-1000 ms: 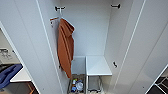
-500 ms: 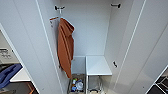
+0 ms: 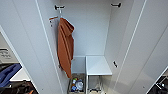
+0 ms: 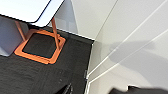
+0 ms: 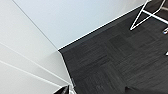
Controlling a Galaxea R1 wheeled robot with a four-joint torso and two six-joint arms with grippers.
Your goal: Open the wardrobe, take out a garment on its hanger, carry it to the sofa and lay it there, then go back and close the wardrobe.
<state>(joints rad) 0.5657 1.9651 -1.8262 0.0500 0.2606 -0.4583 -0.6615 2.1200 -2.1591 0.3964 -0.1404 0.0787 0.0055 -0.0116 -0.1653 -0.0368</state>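
The wardrobe [image 3: 90, 37] stands open, both white doors swung wide to left and right, and the head view looks straight into its white interior. Against the two earlier head pictures almost nothing has shifted: the framing matches, the doors sit at the same angle, and the orange-rust hooded garment [image 3: 65, 47] hangs in the same spot on the left side of the cabinet, from a hanger hooked near a dark rail bracket [image 3: 59, 7]. A second bracket [image 3: 116, 4] shows at the upper right, with no rail plainly visible between them.

Yet the arms are moving outside the open doors, on the way to closing them. A second garment cannot be made out inside the wardrobe; only the orange one hangs there. A dark heap at the near left edge of the head view is too unclear to identify. The bright blue shape [image 3: 8, 72] at the left, past the door, is probably a garment laid down there.

Low in the cabinet sit a white shelf block [image 3: 98, 65] and a basket of small items [image 3: 77, 85].

The left wrist view shows dark carpet, an orange frame base [image 4: 40, 47] under a white bench [image 4: 27, 10], and the wardrobe's white panels. The right wrist view shows carpet and a white wire leg [image 5: 147, 15]. Whether either end effector is open or closed, I cannot tell.
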